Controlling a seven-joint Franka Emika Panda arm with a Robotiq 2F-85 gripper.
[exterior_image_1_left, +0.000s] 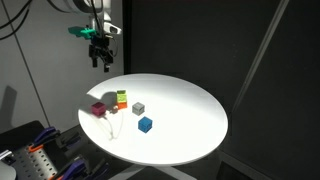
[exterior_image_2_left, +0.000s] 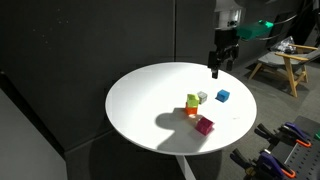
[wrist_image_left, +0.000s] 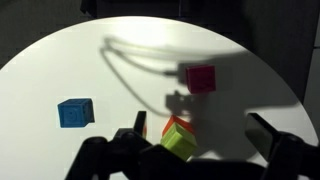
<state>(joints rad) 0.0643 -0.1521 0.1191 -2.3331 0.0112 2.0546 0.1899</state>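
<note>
– Gripper (wrist_image_left: 195, 150) hangs spread wide and empty above the white table (exterior_image_1_left: 190, 110). What's nearest?
– Green block (wrist_image_left: 182, 143), mid-table, touching an orange block (wrist_image_left: 171, 127). I judge it light, rigid and smooth; I'd pinch its two flat opposite sides.

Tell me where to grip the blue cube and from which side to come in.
Come straight down from above and close the fingers on two opposite side faces of the blue cube. It sits flat on the table, with free space all round; the grey cube is nearest but apart. The gripper is open.
</note>
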